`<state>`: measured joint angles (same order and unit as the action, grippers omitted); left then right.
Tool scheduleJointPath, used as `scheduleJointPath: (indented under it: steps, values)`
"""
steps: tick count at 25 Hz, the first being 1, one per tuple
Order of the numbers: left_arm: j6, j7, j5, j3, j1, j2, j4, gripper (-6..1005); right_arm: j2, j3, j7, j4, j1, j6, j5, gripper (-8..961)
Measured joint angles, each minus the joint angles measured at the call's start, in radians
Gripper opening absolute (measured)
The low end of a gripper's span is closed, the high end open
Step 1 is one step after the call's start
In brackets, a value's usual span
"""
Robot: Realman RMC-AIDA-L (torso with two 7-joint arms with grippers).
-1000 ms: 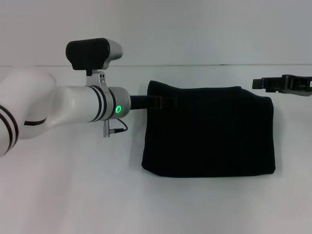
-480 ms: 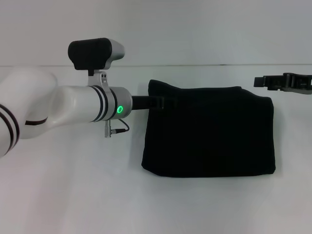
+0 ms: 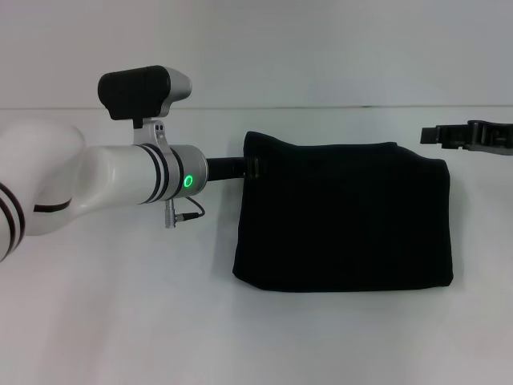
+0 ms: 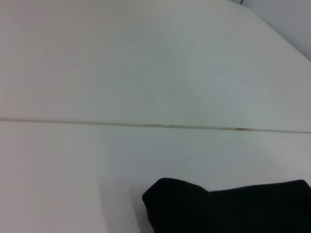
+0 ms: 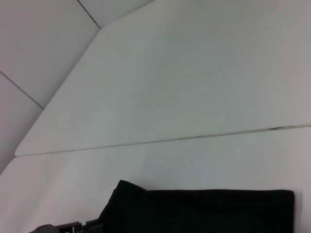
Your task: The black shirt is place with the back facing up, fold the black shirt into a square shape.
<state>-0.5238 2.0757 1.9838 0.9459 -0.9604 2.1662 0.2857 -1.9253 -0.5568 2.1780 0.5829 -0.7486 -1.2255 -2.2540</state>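
White bench (image 3: pixel 120 321) carries the black shirt (image 3: pixel 345 216), already folded into a compact near-square block at centre. Over the last second the left hand (image 3: pixel 250 167) has drawn back slightly from the shirt's far left corner; whether its fingers are parted cannot be told. The right hand (image 3: pixel 433 134) hovers clear, apparently empty. Folding looks finished.

Matt black cloth shirt (image 3: pixel 345 216)
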Motion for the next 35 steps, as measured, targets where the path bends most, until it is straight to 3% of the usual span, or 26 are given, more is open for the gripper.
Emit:
scheduleJointPath:
  steps: [10, 15, 24, 30, 35]
  values:
    - [-0.003, 0.001, 0.0, -0.001, 0.001, -0.001, -0.002, 82, 0.004, 0.0, -0.001, 0.0, 0.003, 0.005, -0.001, 576]
    - [-0.001, 0.012, 0.0, -0.015, 0.015, -0.004, 0.016, 39, 0.013, -0.001, -0.01, 0.0, 0.015, -0.064, -0.001, 573]
    - [-0.009, 0.013, 0.0, -0.05, 0.058, -0.004, 0.053, 38, 0.05, -0.041, -0.014, -0.012, 0.079, -0.201, -0.039, 568]
    - [-0.01, 0.014, 0.0, -0.05, 0.059, -0.003, 0.055, 39, 0.048, -0.052, -0.014, -0.055, 0.088, -0.208, -0.111, 564]
    - [-0.012, 0.014, 0.0, -0.05, 0.061, -0.003, 0.056, 39, 0.024, -0.09, -0.013, -0.09, 0.059, -0.153, -0.124, 561]
